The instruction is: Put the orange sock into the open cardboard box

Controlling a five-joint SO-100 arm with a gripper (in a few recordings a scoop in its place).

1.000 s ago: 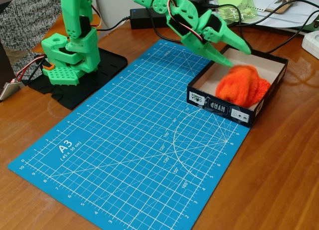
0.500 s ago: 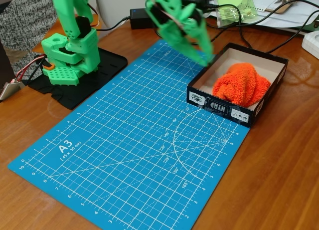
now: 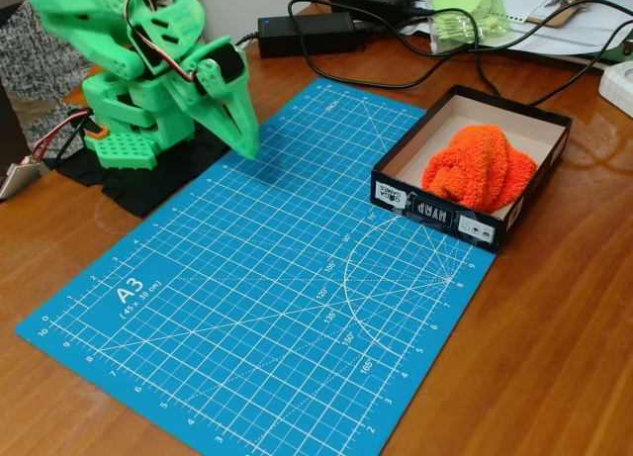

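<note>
The orange sock [image 3: 478, 168], a fluffy rolled bundle, lies inside the open cardboard box [image 3: 445, 213], toward its near short side with the white label marks. The box stands at the right edge of the blue cutting mat. My green gripper [image 3: 247, 139] is far to the left of the box, folded back close to the arm's base, its fingers pointing down over the mat's upper left part. The fingers look closed together with nothing between them.
The blue A3 cutting mat [image 3: 247, 298] covers the middle of the wooden table. The arm's green base [image 3: 129, 130] sits on a black plate at the upper left. Black cables and a power adapter [image 3: 307, 33] run behind the box, beside papers and a white object.
The arm has swung from above the box's left rim back to the left and folded toward its base. The sock stays in the box, released.
</note>
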